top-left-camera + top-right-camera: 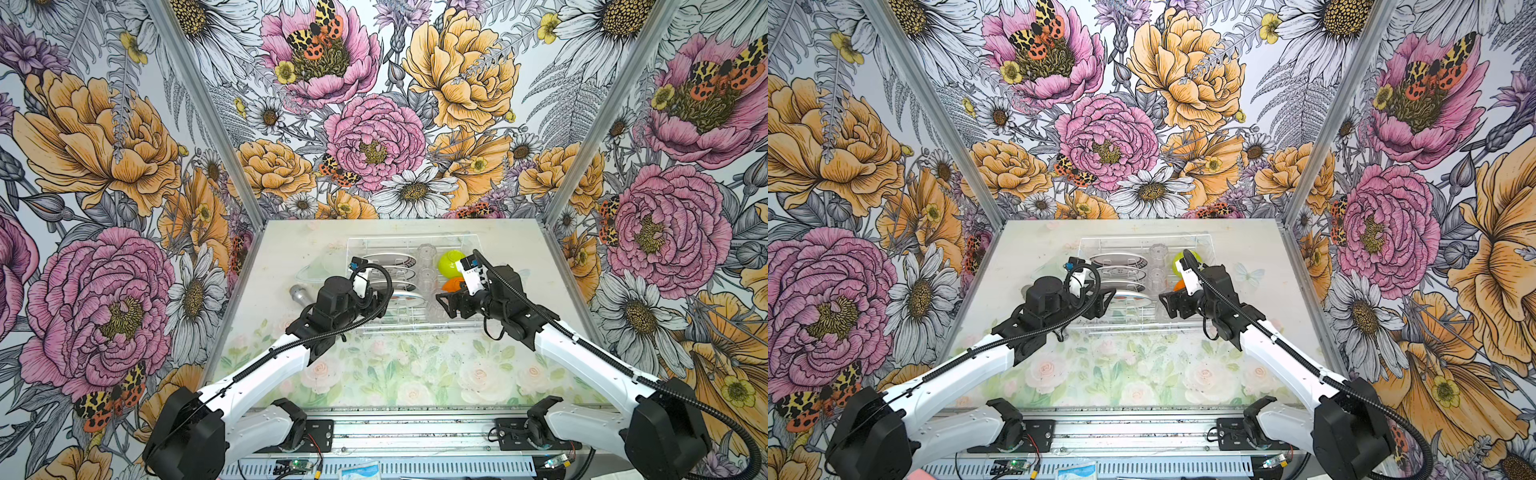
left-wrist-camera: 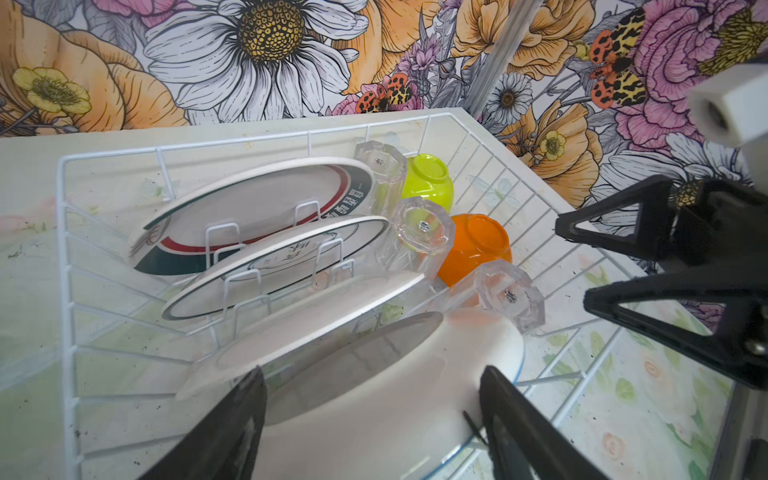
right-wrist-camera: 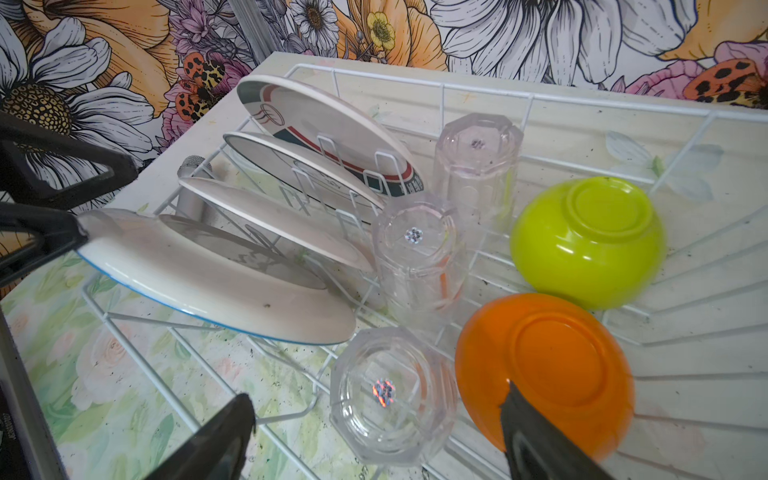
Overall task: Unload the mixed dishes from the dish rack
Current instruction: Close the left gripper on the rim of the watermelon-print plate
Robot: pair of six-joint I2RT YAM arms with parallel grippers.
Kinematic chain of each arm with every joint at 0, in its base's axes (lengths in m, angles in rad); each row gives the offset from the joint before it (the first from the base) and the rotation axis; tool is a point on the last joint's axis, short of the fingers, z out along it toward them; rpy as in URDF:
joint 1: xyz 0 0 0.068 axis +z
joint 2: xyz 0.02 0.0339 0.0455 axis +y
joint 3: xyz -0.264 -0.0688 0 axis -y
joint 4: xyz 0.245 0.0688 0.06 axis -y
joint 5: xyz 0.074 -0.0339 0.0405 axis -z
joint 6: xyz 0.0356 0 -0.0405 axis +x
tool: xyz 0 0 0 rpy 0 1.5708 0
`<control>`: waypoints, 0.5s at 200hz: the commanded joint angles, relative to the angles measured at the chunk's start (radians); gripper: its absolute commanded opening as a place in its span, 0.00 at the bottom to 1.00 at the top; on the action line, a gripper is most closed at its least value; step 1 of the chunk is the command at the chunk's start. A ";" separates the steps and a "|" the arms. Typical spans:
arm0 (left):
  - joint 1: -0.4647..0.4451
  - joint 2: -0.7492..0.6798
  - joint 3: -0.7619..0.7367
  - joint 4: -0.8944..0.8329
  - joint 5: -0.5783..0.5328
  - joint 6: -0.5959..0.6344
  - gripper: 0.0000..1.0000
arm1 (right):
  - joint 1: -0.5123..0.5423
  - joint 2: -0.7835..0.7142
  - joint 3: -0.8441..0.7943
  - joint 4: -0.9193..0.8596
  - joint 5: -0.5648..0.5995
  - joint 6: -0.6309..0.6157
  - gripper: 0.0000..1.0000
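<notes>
Plates (image 1: pixel 390 274) are standing on edge in the dish rack (image 1: pixel 415 327) in both top views, long axes running left to right, with tumblers (image 1: pixel 428 276), a lime-green bowl (image 1: pixel 451 264) and an orange bowl (image 1: pixel 453 284) sitting to their right. The left claw (image 1: pixel 379 300) is hovering at the nearest plate (image 1: pixel 407 297), and the right claw (image 1: pixel 441 300) is facing it from the right.

In the left wrist view, the left claw's fingers (image 2: pixel 232 424) are standing wide, straddling that plate's rim, not yet clamped.

In the right wrist view, the right claw is gaping wide and empty over the nearest tumbler (image 3: pixel 386 395). Lifting toward the near surface (image 1: pixel 395 374) looks like the free route.

White arms (image 1: pixel 266 374), black joints (image 1: pixel 336 293), ribbed cables (image 1: pixel 665 383)
</notes>
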 commanded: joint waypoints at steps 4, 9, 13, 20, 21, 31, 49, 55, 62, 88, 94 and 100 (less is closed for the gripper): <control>-0.028 0.020 0.019 -0.049 0.040 0.053 0.80 | -0.011 -0.018 -0.012 0.011 0.004 0.012 0.94; -0.031 0.023 0.021 -0.056 0.039 0.058 0.80 | -0.011 -0.020 -0.013 0.009 0.004 0.013 0.94; -0.033 0.026 0.022 -0.062 0.038 0.061 0.79 | -0.012 -0.021 -0.013 0.009 0.004 0.014 0.94; -0.036 0.031 0.029 -0.075 0.032 0.067 0.78 | -0.014 -0.024 -0.015 0.010 0.001 0.015 0.94; -0.036 0.032 0.030 -0.078 0.031 0.070 0.78 | -0.015 -0.024 -0.014 0.011 0.001 0.015 0.94; -0.037 0.040 0.037 -0.096 0.023 0.082 0.76 | -0.016 -0.028 -0.019 0.010 0.001 0.015 0.94; -0.041 0.054 0.044 -0.104 0.024 0.090 0.71 | -0.019 -0.039 -0.027 0.010 0.004 0.015 0.94; -0.042 0.060 0.045 -0.104 0.028 0.095 0.70 | -0.021 -0.043 -0.030 0.009 0.006 0.015 0.94; -0.042 0.067 0.049 -0.104 0.032 0.101 0.69 | -0.022 -0.048 -0.033 0.010 0.007 0.015 0.94; -0.044 0.101 0.066 -0.133 0.040 0.148 0.66 | -0.031 -0.065 -0.047 0.010 0.010 0.012 0.94; -0.043 0.110 0.075 -0.148 0.033 0.162 0.65 | -0.034 -0.069 -0.049 0.010 0.012 0.011 0.94; -0.043 0.118 0.082 -0.164 0.027 0.170 0.65 | -0.036 -0.072 -0.049 0.010 0.012 0.011 0.93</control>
